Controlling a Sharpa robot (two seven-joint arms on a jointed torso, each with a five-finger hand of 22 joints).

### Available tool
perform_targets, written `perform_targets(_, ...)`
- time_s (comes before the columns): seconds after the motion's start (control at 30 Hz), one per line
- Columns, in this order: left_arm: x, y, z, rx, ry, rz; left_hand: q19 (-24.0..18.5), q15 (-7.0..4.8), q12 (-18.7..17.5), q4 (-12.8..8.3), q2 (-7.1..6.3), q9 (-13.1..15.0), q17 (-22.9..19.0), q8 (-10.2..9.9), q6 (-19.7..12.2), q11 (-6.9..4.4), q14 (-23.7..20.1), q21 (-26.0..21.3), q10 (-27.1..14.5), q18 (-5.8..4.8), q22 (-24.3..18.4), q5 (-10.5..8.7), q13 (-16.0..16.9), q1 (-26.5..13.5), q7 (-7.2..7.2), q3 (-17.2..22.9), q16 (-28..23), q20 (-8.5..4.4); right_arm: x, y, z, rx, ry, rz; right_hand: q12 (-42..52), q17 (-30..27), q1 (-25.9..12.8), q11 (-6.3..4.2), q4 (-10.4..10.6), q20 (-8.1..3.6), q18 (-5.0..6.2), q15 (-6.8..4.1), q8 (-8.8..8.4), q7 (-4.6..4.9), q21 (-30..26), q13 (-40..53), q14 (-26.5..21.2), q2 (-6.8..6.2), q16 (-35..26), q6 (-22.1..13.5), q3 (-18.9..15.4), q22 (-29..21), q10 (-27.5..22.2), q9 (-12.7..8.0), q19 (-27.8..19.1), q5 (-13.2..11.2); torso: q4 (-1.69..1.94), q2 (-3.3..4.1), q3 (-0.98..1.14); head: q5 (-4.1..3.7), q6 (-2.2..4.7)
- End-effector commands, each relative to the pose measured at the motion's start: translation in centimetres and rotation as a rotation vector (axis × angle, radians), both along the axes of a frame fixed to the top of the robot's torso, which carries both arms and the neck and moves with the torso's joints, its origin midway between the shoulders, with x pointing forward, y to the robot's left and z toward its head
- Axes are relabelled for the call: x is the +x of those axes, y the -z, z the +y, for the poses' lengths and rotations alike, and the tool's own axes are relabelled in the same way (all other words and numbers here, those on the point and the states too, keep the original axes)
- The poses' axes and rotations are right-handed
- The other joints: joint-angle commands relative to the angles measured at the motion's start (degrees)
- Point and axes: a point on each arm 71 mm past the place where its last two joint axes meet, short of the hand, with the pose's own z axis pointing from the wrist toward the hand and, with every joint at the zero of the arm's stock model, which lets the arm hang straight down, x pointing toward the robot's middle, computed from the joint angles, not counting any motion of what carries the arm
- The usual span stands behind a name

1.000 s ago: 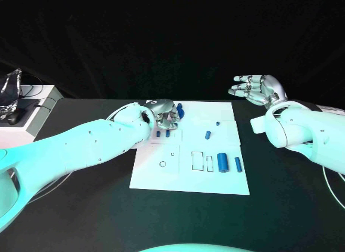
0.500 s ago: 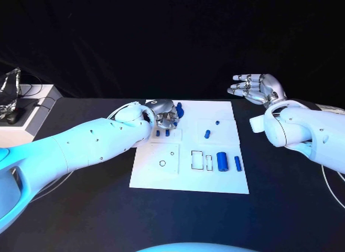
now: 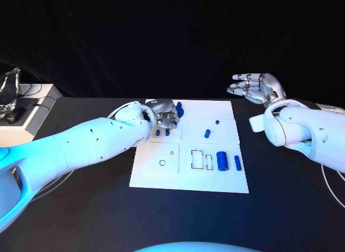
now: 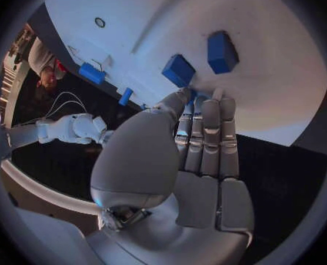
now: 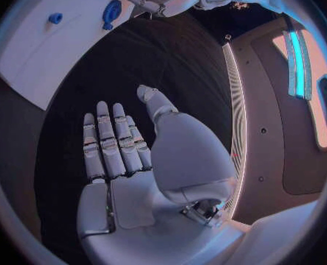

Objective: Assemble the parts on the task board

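Head view shows the task board [image 3: 189, 176], a white plate on the black table [image 3: 89, 210], with small blue parts [image 3: 222, 161] scattered over it. Left hand [image 3: 164, 113] hovers over the board's far left corner, fingers straight and close together above two blue blocks [image 4: 180, 70], closing on a small blue piece. Right hand [image 3: 255, 88] hangs off the board's far right side, fingers spread, empty. Since a second ago nothing has visibly moved.

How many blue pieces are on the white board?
8 blue pieces: one beside the left hand, one at its fingertips, two just nearer, two in the middle, two nearest, on the right. The hand may hide more.
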Motion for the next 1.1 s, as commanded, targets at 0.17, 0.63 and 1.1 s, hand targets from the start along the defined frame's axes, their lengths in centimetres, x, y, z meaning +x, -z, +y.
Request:
perform_targets(0.17,-0.2,0.5,-0.1,0.012,0.004,0.044,0.7,-1.2,0.0,-1.5,1.76,0.0,0.0,-0.2,2.3,-1.05,1.2,1.0,2.9,0.46,0.8,-0.29,-0.1,0.6,-0.04,0.6,0.5,-1.16,0.0,0.0,0.3,-0.006,-0.021,-0.009,-0.4,-0.1,-0.4,-0.35,0.0,-0.13,-0.6,-0.06,-0.14,1.57,-0.2,0.0,0.2,0.06,-0.3,0.5,0.4,-0.1,0.2,0.0,-0.5,0.3,0.0,-0.01,0.01,0.01,-0.09)
perform_targets(0.63,-0.1,0.0,0.5,-0.044,-0.037,0.014,1.3,-1.4,-5.3,-4.3,2.14,0.0,1.0,-0.2,2.1,-1.03,2.7,2.1,6.5,0.67,2.1,-0.18,0.0,-0.1,0.55,3.4,-0.4,-1.74,0.0,0.0,0.3,-0.006,-0.022,-0.009,-0.4,-0.1,-0.5,-0.36,-0.1,-0.16,-0.74,-0.06,-0.13,1.56,-0.2,0.0,0.1,0.03,-0.3,0.7,0.5,-0.1,0.2,0.0,-0.8,0.4,-0.06,0.02,0.01,0.08,0.07)
perform_targets(1.1,-0.7,-2.1,2.6,-0.19,-0.073,0.078,1.0,-1.03,-8.2,-4.1,1.53,0.0,1.5,-0.2,1.4,-0.53,2.6,2.0,6.9,1.06,2.5,-0.24,-0.1,-0.6,0.8,4.2,-0.8,-1.23,0.0,0.0,0.1,-0.007,-0.019,-0.008,-0.4,-0.1,-0.5,-0.36,-0.1,-0.16,-0.76,-0.07,-0.13,1.56,-0.2,0.0,0.1,0.05,-0.3,0.7,0.5,-0.1,0.2,0.0,-0.9,0.4,0.15,-0.18,0.02,0.1,0.04)
